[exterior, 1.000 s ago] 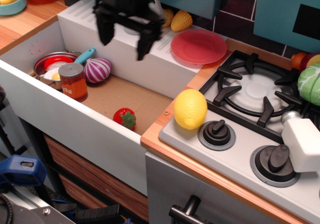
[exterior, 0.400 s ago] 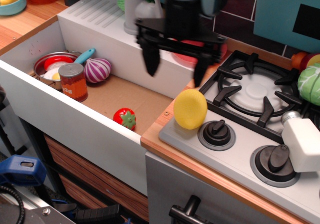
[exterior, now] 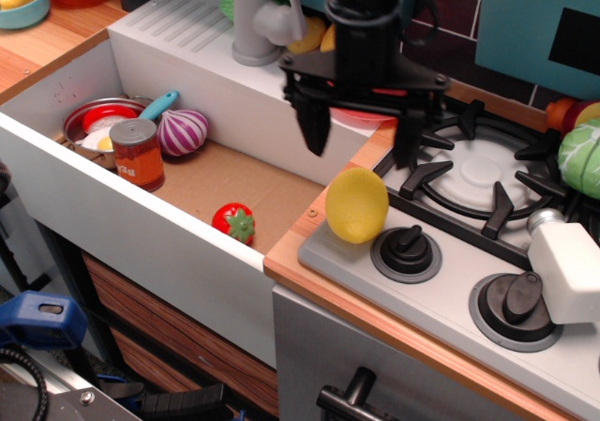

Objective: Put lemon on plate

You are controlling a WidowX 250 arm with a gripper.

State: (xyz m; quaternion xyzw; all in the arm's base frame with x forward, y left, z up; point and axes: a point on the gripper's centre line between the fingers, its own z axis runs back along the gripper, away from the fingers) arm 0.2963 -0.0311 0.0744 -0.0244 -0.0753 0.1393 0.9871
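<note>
The bright-yellow lemon (exterior: 356, 204) sits on the front left corner of the stove, next to a black knob. My gripper (exterior: 362, 142) hangs open just above and behind it, one finger (exterior: 314, 126) to its left and one finger (exterior: 409, 137) to its right, holding nothing. The red plate (exterior: 364, 114) lies on the counter behind the sink; the gripper hides most of it and only a strip shows under the gripper body.
The sink (exterior: 234, 182) holds a can (exterior: 138, 153), a purple onion (exterior: 183, 131), a pot (exterior: 98, 121) and a small tomato (exterior: 234, 222). A grey faucet (exterior: 258, 18) stands behind. Stove grate (exterior: 483, 172), knobs (exterior: 406, 248), a white bottle (exterior: 572, 262) and a cabbage (exterior: 583, 157) are to the right.
My gripper has moved right and forward from over the sink's back ledge, across the plate, and risen a little. The lemon has not moved.
</note>
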